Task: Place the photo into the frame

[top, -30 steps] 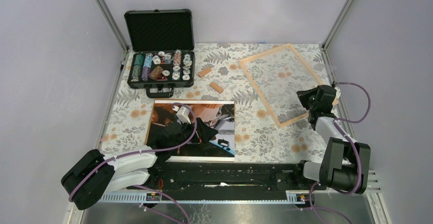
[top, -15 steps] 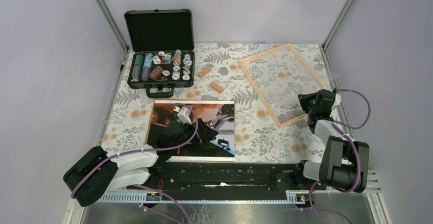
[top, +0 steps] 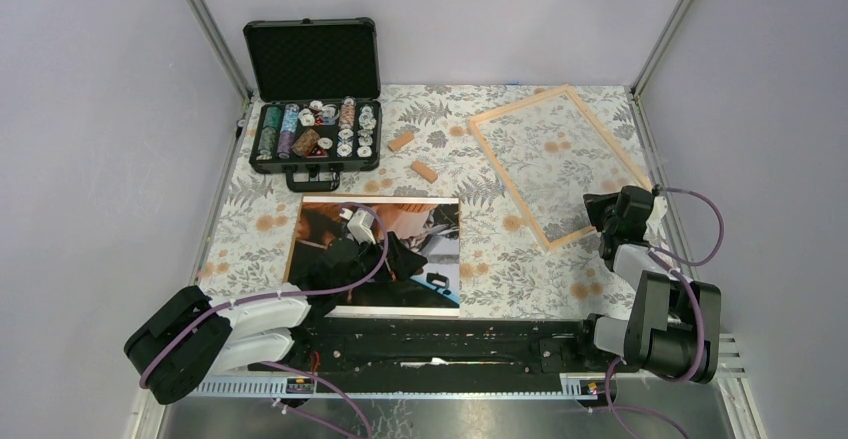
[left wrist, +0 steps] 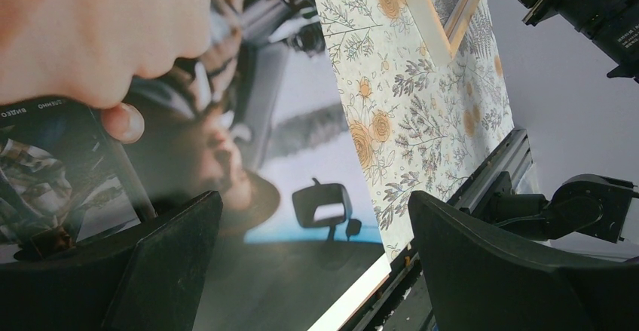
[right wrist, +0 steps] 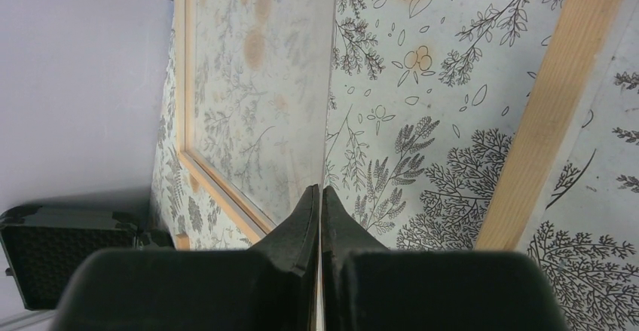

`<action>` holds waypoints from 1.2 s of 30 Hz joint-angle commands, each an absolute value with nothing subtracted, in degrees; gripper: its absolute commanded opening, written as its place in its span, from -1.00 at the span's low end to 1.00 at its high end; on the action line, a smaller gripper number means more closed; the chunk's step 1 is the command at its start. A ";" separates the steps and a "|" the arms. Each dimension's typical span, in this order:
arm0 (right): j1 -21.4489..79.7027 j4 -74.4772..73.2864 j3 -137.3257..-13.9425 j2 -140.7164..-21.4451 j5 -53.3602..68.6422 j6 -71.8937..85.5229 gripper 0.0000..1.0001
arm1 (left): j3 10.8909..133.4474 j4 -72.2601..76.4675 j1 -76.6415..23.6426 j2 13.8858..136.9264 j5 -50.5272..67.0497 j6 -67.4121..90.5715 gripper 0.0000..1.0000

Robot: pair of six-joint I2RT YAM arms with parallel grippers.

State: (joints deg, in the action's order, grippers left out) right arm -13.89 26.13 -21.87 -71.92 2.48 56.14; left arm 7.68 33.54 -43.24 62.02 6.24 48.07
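Photo (top: pixel 428 259) beneath released left end effector (left wrist: pixel 313 229); clenched right end effector (right wrist: pixel 320 195) at frame (top: pixel 510 184)

From above, the left arm (top: pixel 262 311) covers the middle of the photo (top: pixel 425 249). The left wrist view shows only one corner of the frame (left wrist: pixel 450 41); the rest is cut off. The things in the case (top: pixel 312 59) are too small to tell.

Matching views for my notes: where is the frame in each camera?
Top external: frame in the upper right.
Left wrist: its corner at the top edge, right of centre.
Right wrist: one strip down the right, another far left.
Shared landmark: the floral cloth beneath it.
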 commanded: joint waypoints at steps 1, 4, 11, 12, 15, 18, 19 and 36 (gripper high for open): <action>-14.24 28.39 -21.15 -70.04 0.31 56.89 -1.00 | 8.44 36.60 -43.42 62.47 6.77 47.81 0.97; -14.24 28.48 -20.93 -69.98 0.27 57.10 -1.00 | 8.44 36.61 -43.35 62.49 6.77 47.81 0.98; -14.24 28.48 -20.69 -69.72 1.47 57.55 -1.00 | 8.53 36.56 -43.27 62.75 6.86 47.81 0.98; -14.24 28.48 -20.54 -69.63 1.49 57.56 -1.00 | 8.60 36.56 -43.28 62.81 6.86 47.81 0.97; -14.24 28.48 -20.13 -69.37 1.13 57.87 -1.00 | 8.53 36.52 -43.32 62.75 6.86 47.81 0.97; -14.24 28.30 -19.85 -68.96 1.19 57.96 -1.00 | 8.61 36.62 -43.33 62.84 6.92 47.81 0.97; -14.24 28.30 -19.70 -68.85 1.09 58.07 -1.00 | 8.61 36.65 -43.33 62.92 6.94 47.81 0.97; -13.81 27.27 -18.30 -67.73 -1.93 59.32 -1.00 | 8.75 36.89 -43.07 63.35 7.30 47.81 0.98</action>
